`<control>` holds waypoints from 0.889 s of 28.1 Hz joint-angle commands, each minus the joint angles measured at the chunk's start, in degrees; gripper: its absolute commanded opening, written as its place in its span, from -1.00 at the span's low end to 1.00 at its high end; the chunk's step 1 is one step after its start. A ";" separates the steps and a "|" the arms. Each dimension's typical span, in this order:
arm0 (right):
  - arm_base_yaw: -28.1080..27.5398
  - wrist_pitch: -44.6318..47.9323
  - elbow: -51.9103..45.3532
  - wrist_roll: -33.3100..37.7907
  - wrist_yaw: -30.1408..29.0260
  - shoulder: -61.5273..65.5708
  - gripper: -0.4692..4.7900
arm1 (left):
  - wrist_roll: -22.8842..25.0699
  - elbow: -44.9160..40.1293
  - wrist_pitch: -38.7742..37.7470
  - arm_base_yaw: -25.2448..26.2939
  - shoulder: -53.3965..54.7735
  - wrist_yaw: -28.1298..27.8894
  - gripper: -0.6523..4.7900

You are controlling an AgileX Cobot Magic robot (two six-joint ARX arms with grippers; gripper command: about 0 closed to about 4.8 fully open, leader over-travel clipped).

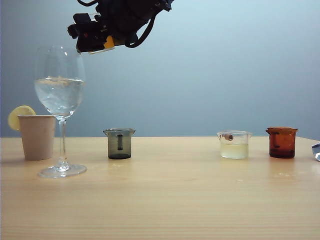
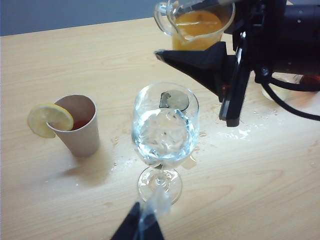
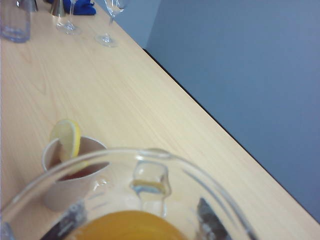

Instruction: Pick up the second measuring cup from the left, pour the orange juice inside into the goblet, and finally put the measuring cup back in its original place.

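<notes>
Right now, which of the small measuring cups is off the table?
The clear measuring cup holding orange juice, gripped by the right gripper above the goblet. The grey-green cup, pale-liquid cup and amber cup stand on the table.

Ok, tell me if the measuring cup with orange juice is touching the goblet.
Apart. In the exterior view, the right gripper carrying the measuring cup hangs above and beside the goblet, with the gripper's fingertips, not the cup, overlapping the goblet's rim.

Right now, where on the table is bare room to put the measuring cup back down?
Between the grey-green cup and the cup with pale liquid the tabletop is bare, as is the front. Crowded: paper cup beside goblet. Right gripper holds the measuring cup above; left gripper hovers near the goblet.
</notes>
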 commanded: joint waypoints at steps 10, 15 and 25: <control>0.39 1.77 0.46 -9.51 0.20 -0.63 -0.09 | 0.07 0.04 0.74 0.02 -0.07 -0.17 -0.78; 0.39 1.99 0.50 -13.22 0.17 -0.63 -0.09 | 0.07 0.04 0.72 0.02 -0.07 -0.17 -0.78; 0.81 2.45 0.79 -21.29 0.24 -0.63 -0.09 | 0.07 0.04 0.72 0.02 -0.07 -0.17 -0.78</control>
